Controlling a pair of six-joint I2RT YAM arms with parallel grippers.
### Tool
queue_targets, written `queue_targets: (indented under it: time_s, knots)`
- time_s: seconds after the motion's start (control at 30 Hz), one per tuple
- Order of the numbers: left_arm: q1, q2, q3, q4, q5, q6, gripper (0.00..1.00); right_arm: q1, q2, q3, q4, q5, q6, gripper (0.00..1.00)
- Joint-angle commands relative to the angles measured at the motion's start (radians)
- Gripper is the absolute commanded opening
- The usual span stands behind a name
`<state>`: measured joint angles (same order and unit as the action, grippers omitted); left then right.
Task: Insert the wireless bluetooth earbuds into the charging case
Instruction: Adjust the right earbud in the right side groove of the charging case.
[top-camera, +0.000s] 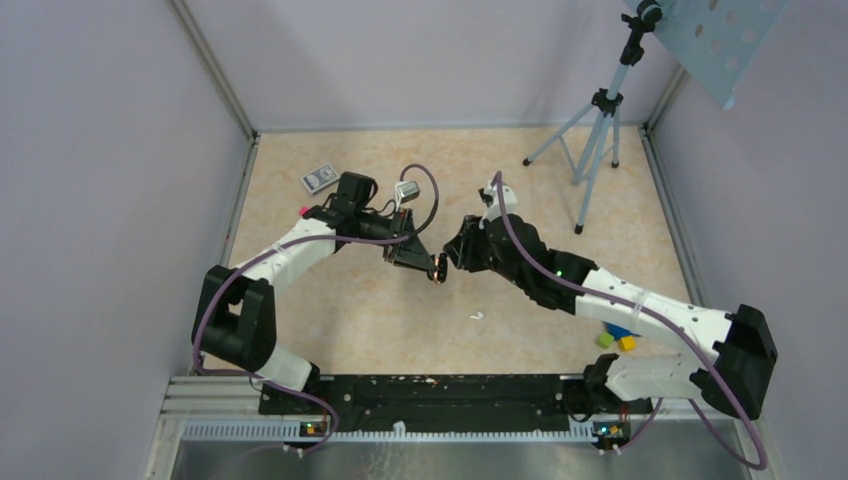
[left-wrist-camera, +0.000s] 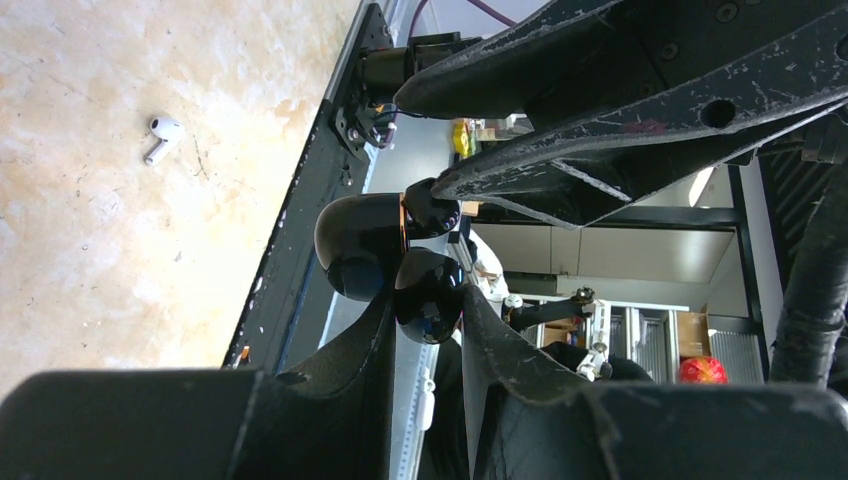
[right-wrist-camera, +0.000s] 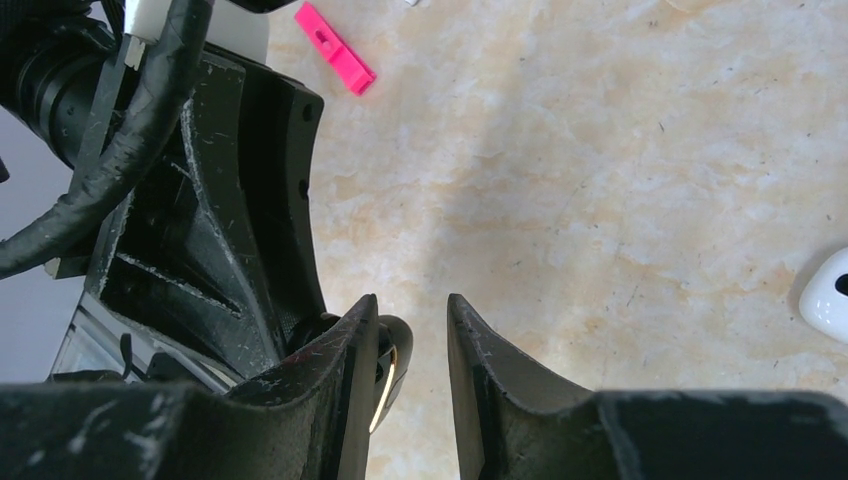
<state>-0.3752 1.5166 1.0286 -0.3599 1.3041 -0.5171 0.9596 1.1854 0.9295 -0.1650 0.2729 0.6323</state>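
My left gripper (top-camera: 430, 265) is shut on a glossy black charging case (top-camera: 439, 269) and holds it above the table. In the left wrist view (left-wrist-camera: 428, 305) the case (left-wrist-camera: 425, 295) sits between the fingertips, its lid (left-wrist-camera: 355, 240) swung open with a copper rim. My right gripper (top-camera: 453, 256) is right next to the case, open and empty (right-wrist-camera: 410, 312); the case's gold-edged rim (right-wrist-camera: 388, 368) shows just outside its left finger (right-wrist-camera: 350, 370). One white earbud (top-camera: 477, 315) lies on the table, also in the left wrist view (left-wrist-camera: 160, 138). No black earbud shows.
A card deck (top-camera: 320, 178) and a pink piece (right-wrist-camera: 335, 47) lie at the back left. Coloured blocks (top-camera: 616, 336) lie by the right arm. A tripod (top-camera: 595, 150) stands at the back right. A white rounded thing (right-wrist-camera: 825, 295) is at the right wrist view's edge.
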Motion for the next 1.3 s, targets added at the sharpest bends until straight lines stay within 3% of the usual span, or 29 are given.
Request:
queue_targets:
  time_s: [0.0, 0.5, 0.87, 0.93, 1.07, 1.2, 1.27]
  knots:
    - [-0.001, -0.014, 0.035, 0.039, 0.024, -0.001, 0.0, -0.006, -0.042, -0.009, 0.012, -0.024, 0.006, 0.31]
    - [-0.001, -0.012, 0.05, 0.055, 0.016, -0.024, 0.0, -0.007, -0.095, -0.064, 0.047, -0.077, 0.006, 0.23]
    - [-0.009, -0.018, 0.053, 0.065, 0.007, -0.031, 0.0, -0.007, -0.151, -0.097, 0.051, -0.134, -0.089, 0.2]
    - [-0.011, -0.018, 0.055, 0.056, 0.004, -0.017, 0.0, -0.006, -0.164, -0.084, 0.038, -0.119, -0.116, 0.24]
    - [-0.014, -0.009, 0.066, 0.003, 0.003, 0.023, 0.0, -0.007, -0.149, 0.005, -0.049, -0.067, -0.225, 0.42]
    - [-0.02, -0.008, 0.071, -0.002, 0.007, 0.028, 0.0, -0.007, -0.09, 0.114, -0.124, -0.07, -0.315, 0.46]
    - [-0.022, -0.008, 0.072, -0.001, 0.009, 0.031, 0.0, -0.022, -0.054, 0.154, -0.141, -0.156, -0.363, 0.52]
